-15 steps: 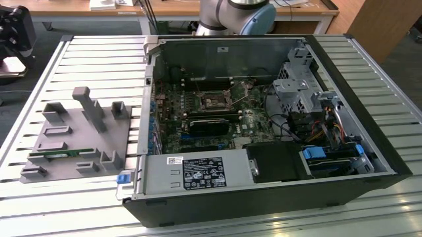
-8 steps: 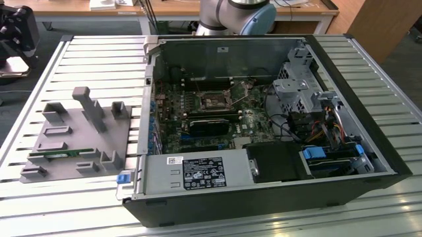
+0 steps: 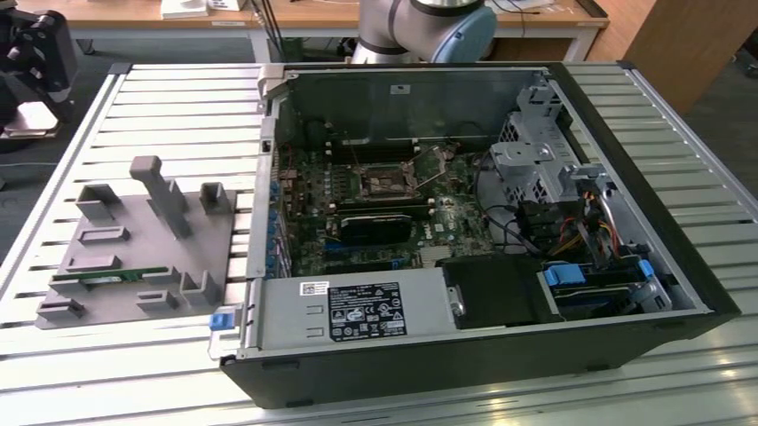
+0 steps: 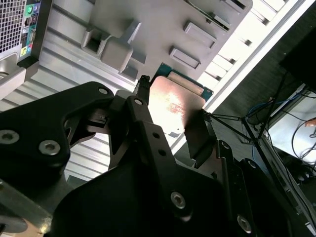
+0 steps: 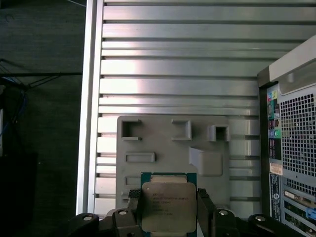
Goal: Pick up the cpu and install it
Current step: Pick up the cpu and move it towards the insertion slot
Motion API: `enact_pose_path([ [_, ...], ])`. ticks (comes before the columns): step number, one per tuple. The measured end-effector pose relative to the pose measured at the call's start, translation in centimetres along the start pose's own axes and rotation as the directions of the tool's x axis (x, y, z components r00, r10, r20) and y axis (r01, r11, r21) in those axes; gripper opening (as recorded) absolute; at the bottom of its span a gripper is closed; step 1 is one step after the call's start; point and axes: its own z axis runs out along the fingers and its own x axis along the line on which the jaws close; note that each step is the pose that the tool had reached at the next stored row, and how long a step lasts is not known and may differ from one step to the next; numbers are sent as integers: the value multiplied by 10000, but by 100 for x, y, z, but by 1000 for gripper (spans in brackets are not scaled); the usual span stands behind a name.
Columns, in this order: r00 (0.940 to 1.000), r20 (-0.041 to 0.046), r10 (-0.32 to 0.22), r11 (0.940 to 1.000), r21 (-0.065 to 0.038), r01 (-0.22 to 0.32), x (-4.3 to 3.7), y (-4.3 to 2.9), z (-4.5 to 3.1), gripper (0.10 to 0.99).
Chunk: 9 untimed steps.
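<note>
Black fingers (image 5: 134, 203) of the tool (image 5: 169, 206) are closed on two opposite edges of the cpu (image 5: 168, 196), whose silver top faces the first wrist view. In the second wrist view the tool's body covers part of it. The cpu is over the grey holder tray (image 5: 163, 145) on the slatted worktop (image 5: 173, 74), beside the computer case (image 5: 291, 128). Whether it touches the tray I cannot tell.

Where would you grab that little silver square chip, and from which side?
By two opposite edges, coming straight at its flat top. The cpu is a thin square whose smooth metal face offers no hold, while its straight parallel sides suit a two-sided pinch. The gripper clamps it that way in both wrist views.
</note>
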Motion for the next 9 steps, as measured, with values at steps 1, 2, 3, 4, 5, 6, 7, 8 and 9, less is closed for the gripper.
enact_pose_path([
  [1,10000,0,0,10000,0,0,-5,0,0,537],
  [2,10000,0,0,10000,0,0,-10,0,0,537],
  [3,10000,0,0,10000,0,0,-15,0,0,537],
  [4,10000,1,0,10000,0,0,-20,0,0,537],
  [5,10000,0,0,10000,0,0,-25,0,0,537],
  [6,10000,0,0,10000,0,0,-30,0,0,537],
  [7,10000,0,0,10000,1,0,-36,0,-1,537],
  [8,10000,0,0,10000,0,0,-41,0,-1,537],
  [9,10000,0,0,10000,0,0,-46,1,-1,537],
])
